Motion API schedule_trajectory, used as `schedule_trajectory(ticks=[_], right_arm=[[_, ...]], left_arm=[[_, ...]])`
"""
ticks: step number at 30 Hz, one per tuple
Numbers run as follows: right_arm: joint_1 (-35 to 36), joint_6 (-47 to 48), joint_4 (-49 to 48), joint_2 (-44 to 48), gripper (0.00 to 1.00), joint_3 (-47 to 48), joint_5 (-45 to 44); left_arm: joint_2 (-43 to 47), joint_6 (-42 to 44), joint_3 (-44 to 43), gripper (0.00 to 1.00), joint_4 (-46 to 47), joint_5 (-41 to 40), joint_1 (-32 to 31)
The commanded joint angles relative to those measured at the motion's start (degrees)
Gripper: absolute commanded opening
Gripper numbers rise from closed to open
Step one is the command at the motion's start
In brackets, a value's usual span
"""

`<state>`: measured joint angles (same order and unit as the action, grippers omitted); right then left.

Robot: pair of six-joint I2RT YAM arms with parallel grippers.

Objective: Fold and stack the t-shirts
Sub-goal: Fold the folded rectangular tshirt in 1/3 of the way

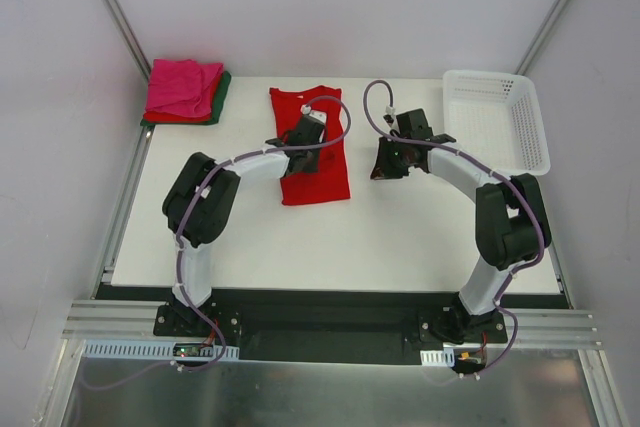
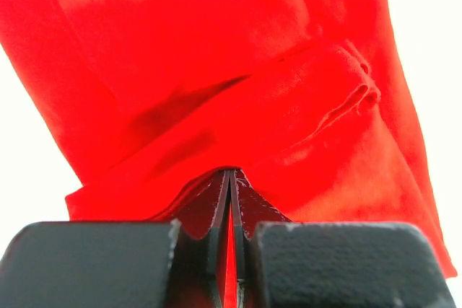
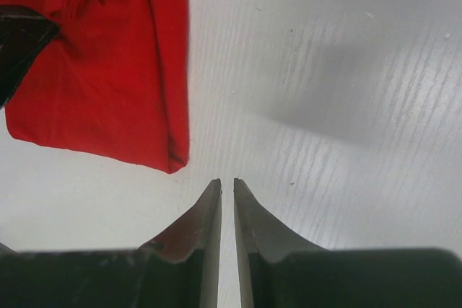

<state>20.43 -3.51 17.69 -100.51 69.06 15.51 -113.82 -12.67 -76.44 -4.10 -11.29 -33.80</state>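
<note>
the red t-shirt is lying left of the white basket as a narrow part-folded strip, its long axis running far-to-near, parallel to the basket's left wall, with the folded stack sitting further left again. the left gripper is sitting on the strip's middle with fingers together, tips pressing into cloth, can't tell if any fold is pinched, so it's the nearer arm. the right gripper is hovering between shirt and basket over bare table, fingers a thin slit apart and empty, with a shirt corner lying ahead-left of its tips.
</note>
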Motion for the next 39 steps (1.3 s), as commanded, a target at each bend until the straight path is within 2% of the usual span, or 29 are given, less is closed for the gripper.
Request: schedule_trajectory(ticks=[1, 12, 19, 24, 25, 28, 29, 31, 32, 35, 39], right_arm=[[-0.5, 0.1, -1.4, -0.4, 0.15, -0.2, 1.0], [-0.8, 0.0, -1.4, -0.7, 0.15, -0.7, 1.4], [-0.8, -0.1, -1.4, -0.7, 0.14, -0.9, 1.9], [-0.8, -0.4, -1.8, -0.9, 0.15, -1.4, 2.9], [-0.7, -0.4, -2.0, -1.0, 0.16, -1.5, 3.1], [-0.8, -1.0, -3.4, -1.5, 0.31, -2.4, 4.2], [-0.8, -1.0, -3.6, -1.6, 0.37, -2.6, 4.7], [-0.8, -1.5, -4.5, -1.9, 0.41, -3.2, 5.3], [-0.8, -1.7, -4.8, -1.9, 0.44, -3.4, 6.0], [-0.8, -2.3, -5.9, -2.0, 0.46, -4.2, 7.4], [-0.8, -3.3, -7.3, -2.3, 0.46, -5.0, 9.9]], left_arm=[[-1.4, 2.6, -3.4, 0.00, 0.5, -2.9, 1.5], [-6.9, 6.9, -12.3, 0.00, 0.8, -8.4, 3.0], [-9.2, 10.2, -23.4, 0.00, 0.9, -8.3, 3.1], [-7.6, 11.0, -24.9, 0.00, 0.8, -7.9, 3.1], [-5.7, 11.0, -23.5, 0.00, 0.8, -7.9, 3.1], [0.1, 9.8, -16.8, 0.00, 0.8, -8.6, 3.1], [1.9, 8.8, -14.5, 0.08, 0.8, -8.6, 3.2], [7.4, 7.2, -7.3, 0.23, 0.8, -8.1, 3.6], [9.3, 5.3, -4.6, 0.56, 0.8, -7.4, 3.7], [16.0, 0.7, 5.1, 0.84, 0.8, -6.6, 4.4], [23.2, -3.5, 16.3, 0.88, 0.8, -6.6, 4.4]])
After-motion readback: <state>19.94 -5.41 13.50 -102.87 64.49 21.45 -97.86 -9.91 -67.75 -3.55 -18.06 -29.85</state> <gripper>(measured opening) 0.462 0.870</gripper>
